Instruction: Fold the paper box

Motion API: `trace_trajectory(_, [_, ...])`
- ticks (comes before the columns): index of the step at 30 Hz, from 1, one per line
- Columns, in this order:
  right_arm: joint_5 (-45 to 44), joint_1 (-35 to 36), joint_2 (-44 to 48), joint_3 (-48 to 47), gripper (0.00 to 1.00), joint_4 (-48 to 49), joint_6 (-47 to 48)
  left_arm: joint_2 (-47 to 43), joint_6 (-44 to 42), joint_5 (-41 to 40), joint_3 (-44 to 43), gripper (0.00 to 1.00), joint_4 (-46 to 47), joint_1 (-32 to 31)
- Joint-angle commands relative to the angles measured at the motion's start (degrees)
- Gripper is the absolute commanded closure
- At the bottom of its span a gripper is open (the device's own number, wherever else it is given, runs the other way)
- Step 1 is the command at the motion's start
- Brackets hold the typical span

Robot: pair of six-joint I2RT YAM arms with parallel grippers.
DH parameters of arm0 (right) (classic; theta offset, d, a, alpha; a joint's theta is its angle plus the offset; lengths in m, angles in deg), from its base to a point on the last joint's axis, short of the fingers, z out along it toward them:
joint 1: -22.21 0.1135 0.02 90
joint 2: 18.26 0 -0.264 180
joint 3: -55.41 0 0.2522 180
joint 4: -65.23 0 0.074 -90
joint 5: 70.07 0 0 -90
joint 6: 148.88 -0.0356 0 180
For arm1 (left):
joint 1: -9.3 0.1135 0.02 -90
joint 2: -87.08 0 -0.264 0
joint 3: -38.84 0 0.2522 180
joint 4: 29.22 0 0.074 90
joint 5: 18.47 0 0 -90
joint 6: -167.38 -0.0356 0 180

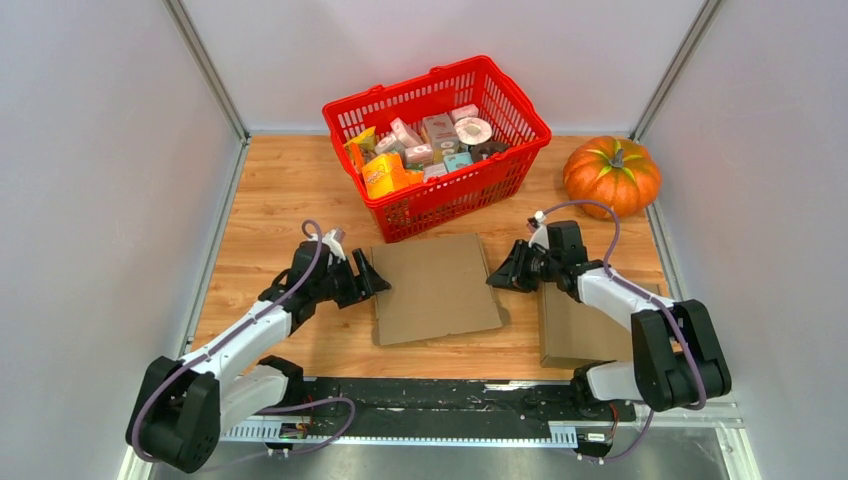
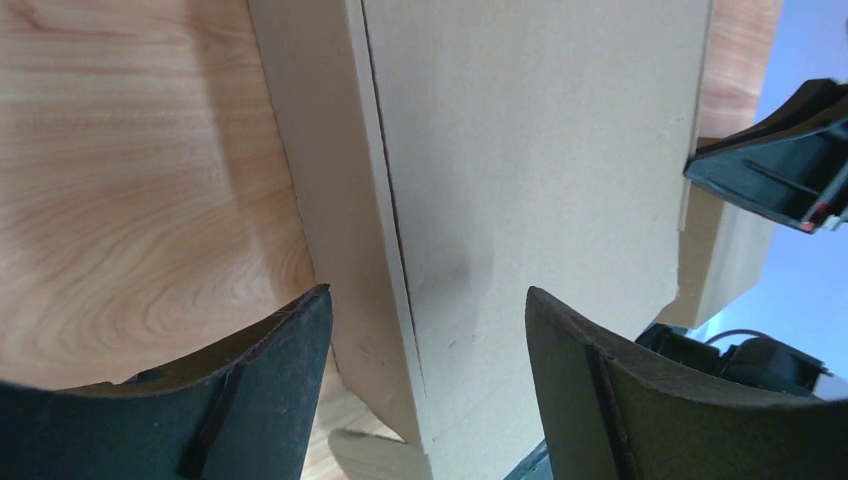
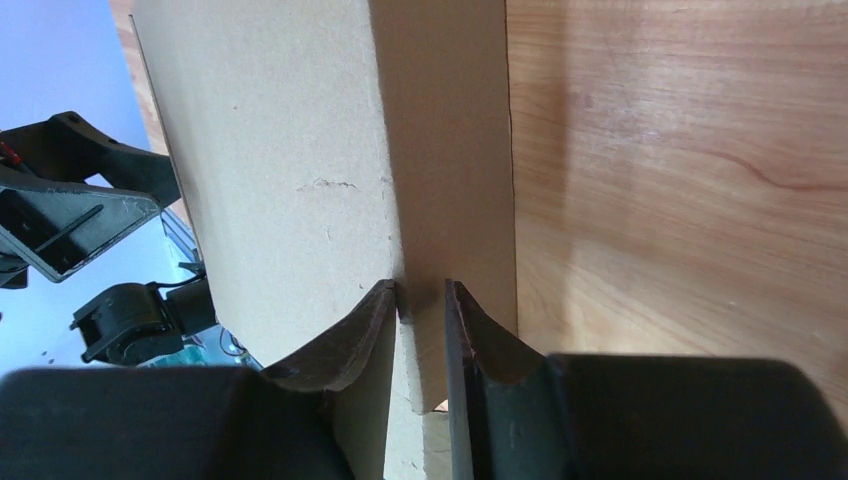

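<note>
Cardboard box (image 1: 435, 285) lies flat at six o'clock from the basket (image 1: 450, 200). My right gripper (image 1: 497, 277) pinches its three-o'clock edge. My left gripper (image 1: 378, 280) gapes at nine; I'd seat it past the crease (image 2: 395, 230) first.

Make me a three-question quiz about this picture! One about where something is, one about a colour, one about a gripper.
1. Where is the pumpkin? A) in the basket B) right of it C) left of it
2. What colour is the basket? A) blue B) green C) red
3. The left gripper is: A) open B) shut on the pumpkin C) out of sight
Answers: 1 B, it sits past the basket's right end. 2 C, its mesh is red. 3 A, its jaws stand wide apart.
</note>
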Motion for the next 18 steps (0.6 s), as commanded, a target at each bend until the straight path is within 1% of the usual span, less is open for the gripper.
trace_trajectory(1, [-1.4, -2.2, -0.9, -0.6, 0.75, 1.5, -0.5, 1.1, 0.8, 6.5, 1.9, 0.22, 11.0, 3.3])
trace_trajectory(2, [-1.4, -3.2, -0.9, -0.2, 0.76, 0.9, -0.6, 1.3, 1.1, 7.4, 2.3, 0.22, 12.0, 4.8])
trace_trajectory(4, [-0.1, -4.1, -1.6, 0.5, 0.76, 0.5, -0.3, 1.4, 1.8, 10.6, 3.5, 0.21, 15.7, 6.0])
trace_trajectory(6, [-0.8, -4.7, -2.5, 0.1, 0.77, -1.3, 0.6, 1.2, 2.5, 13.2, 4.1, 0.21, 17.9, 7.0])
trace_trajectory(7, [-1.8, -4.9, -2.9, -0.2, 0.78, -2.9, 1.3, 1.0, 2.6, 13.5, 4.4, 0.21, 18.2, 7.2])
trace_trajectory(12, [-1.5, -6.8, -4.9, -0.1, 0.78, -2.9, 0.5, -0.1, 3.3, 14.1, 5.7, 0.21, 20.4, 7.4])
trace_trajectory(15, [-1.8, -7.6, -5.8, -0.3, 0.8, -2.9, 0.3, -0.3, 4.9, 14.1, 7.2, 0.21, 21.8, 7.4])
trace_trajectory(17, [-2.6, -8.4, -6.2, -0.3, 0.8, -3.1, 0.2, -2.2, 5.4, 12.9, 7.8, 0.21, 20.7, 7.4])
trace_trajectory(18, [-2.5, -8.7, -6.5, -0.3, 0.8, -3.1, 0.1, -3.4, 5.0, 11.8, 7.7, 0.21, 16.8, 7.4])
